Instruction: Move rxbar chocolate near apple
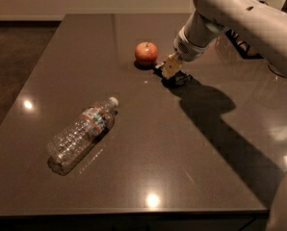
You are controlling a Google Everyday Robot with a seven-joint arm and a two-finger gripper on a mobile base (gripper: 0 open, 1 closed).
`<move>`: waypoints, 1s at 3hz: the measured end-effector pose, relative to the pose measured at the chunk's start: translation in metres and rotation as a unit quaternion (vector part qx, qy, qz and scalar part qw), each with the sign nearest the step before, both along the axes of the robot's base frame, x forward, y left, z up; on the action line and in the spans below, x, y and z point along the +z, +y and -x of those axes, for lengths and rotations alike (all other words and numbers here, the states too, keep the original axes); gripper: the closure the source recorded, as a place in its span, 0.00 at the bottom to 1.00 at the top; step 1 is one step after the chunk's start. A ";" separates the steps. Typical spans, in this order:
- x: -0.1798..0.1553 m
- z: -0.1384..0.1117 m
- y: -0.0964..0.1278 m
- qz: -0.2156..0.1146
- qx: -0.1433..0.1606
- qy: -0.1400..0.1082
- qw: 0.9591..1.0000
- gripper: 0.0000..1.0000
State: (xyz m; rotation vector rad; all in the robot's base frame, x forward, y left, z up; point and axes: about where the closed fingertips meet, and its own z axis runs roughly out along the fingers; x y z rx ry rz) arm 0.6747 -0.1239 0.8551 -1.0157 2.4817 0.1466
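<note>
The gripper (169,71) hovers over the rxbar chocolate (178,79), at four o'clock from the apple (146,53). I cannot tell whether it grips. Best to settle the bar gently, without nudging the apple.

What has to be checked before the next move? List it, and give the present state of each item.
1. Black-wrapped rxbar chocolate near the small red-orange apple: ok, it lies just beside the apple, on the camera's right.
2. Apple untouched: ok, a narrow gap shows between it and the gripper.
3. Gripper placement: ok, it is low over the bar, right of the apple.
4. Bar lying flat on the dark glossy table: cannot tell, the gripper covers part of it.
5. Clear plastic water bottle out of the way: ok, it lies on its side far toward the front left.
</note>
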 end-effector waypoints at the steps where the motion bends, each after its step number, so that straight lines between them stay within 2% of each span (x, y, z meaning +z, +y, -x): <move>1: -0.002 0.000 0.001 0.000 0.001 0.001 1.000 0.13; 2: -0.003 0.000 0.002 0.000 0.002 0.003 1.000 0.00; 3: -0.003 0.000 0.002 0.000 0.002 0.003 1.000 0.00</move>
